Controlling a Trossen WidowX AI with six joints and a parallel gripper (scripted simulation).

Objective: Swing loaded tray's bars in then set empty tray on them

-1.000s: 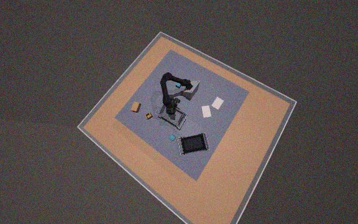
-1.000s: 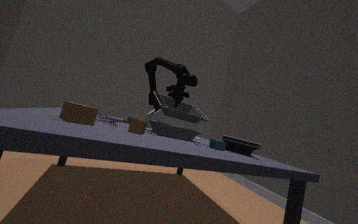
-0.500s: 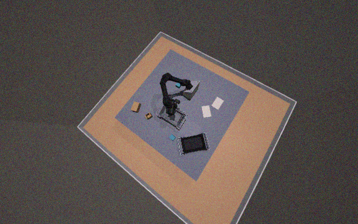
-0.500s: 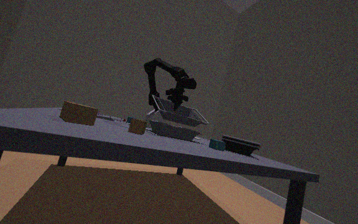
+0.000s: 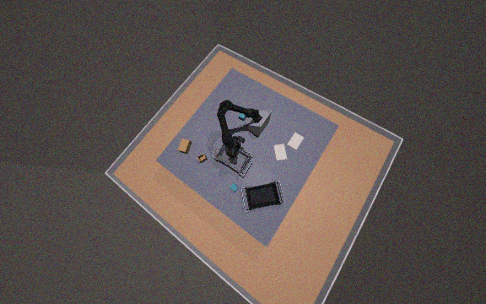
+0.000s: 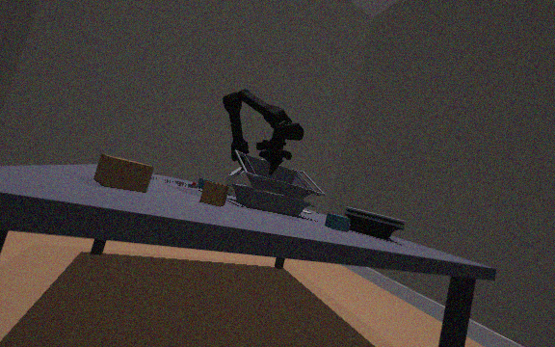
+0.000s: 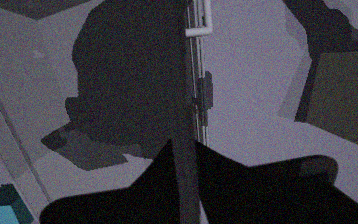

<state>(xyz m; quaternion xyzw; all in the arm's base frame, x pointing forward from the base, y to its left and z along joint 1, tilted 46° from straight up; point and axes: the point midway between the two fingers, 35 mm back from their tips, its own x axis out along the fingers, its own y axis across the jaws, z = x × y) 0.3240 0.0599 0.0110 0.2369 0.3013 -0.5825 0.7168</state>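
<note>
Empty tray, wall pinched between fingers

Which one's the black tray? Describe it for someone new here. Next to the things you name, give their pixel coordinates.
On the table [image 5: 306, 114] [image 6: 171, 207], find the small blue block [image 5: 234, 187] [image 6: 337, 223] nearest the arm's two grey trays. The black tray [image 5: 264, 195] [image 6: 374, 226] is just beside it: dark throughout, unlike them.

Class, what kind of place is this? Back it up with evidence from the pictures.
Probably a robotics test area: a black robot arm over grey trays, and loose blocks scattered on a blue-grey tabletop.
</note>
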